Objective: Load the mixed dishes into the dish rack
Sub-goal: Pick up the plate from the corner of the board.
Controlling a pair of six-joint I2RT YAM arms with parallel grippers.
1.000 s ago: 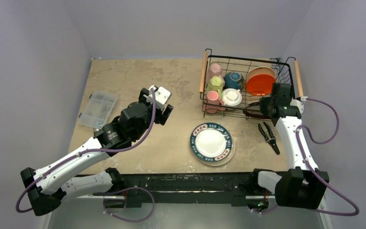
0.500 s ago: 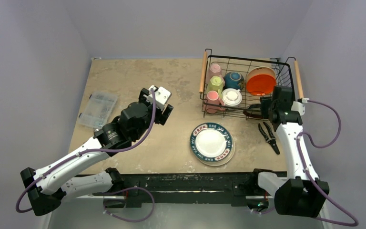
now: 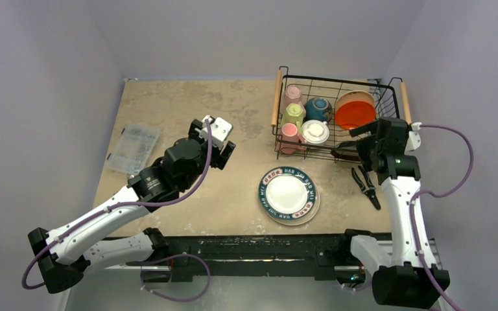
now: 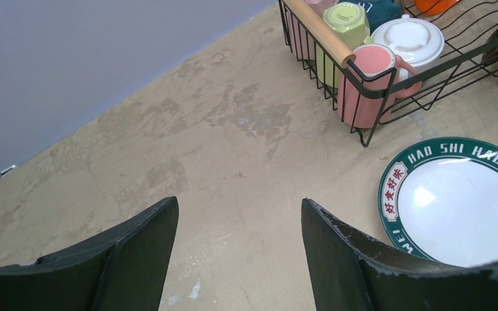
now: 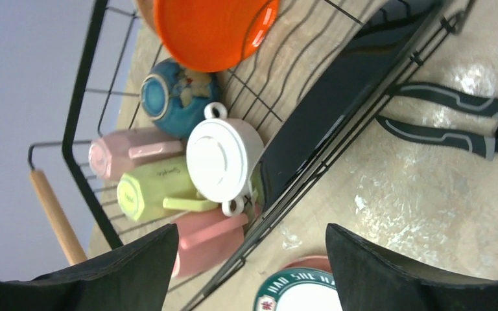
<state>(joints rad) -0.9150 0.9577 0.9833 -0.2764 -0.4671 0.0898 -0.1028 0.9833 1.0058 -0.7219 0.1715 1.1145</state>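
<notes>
- Grey walls (image 3: 233, 39) enclose a mottled tan desk (image 3: 188, 110) that carries every item below.
- Dish rack (image 3: 327, 79): black wire basket with two wooden bar handles, standing on the desk; landmark for all entries.
- Pale pink mug (image 3: 292, 94): inside the rack, far end of the row along its left handle.
- Yellow-green mug (image 3: 293, 113): inside, middle of that row.
- Salmon mug (image 3: 290, 132): inside, near end of that row.
- White mug (image 3: 315, 132): inside, just beside the salmon mug.
- Teal bowl (image 3: 318, 107): inside, mid-rack, beyond the white mug, foot ring showing.
- Red-orange plate (image 3: 355, 114): inside, far right corner, tilted.
- Lettered white plate (image 3: 288, 194): outside, on the desk near the rack's near wall, resting on a second plate (image 5: 303, 262) of which only an edge shows.
- Black pliers (image 3: 366, 186): outside, near the rack's near right corner.
- Clear compartment box (image 3: 133, 148): well apart from the rack, off its left side.
- Left pincer (image 4: 237, 207): spread, holding nothing, left of the rack above bare desk.
- Right pincer (image 5: 251, 230): spread, holding nothing, above the rack's near right corner.
</notes>
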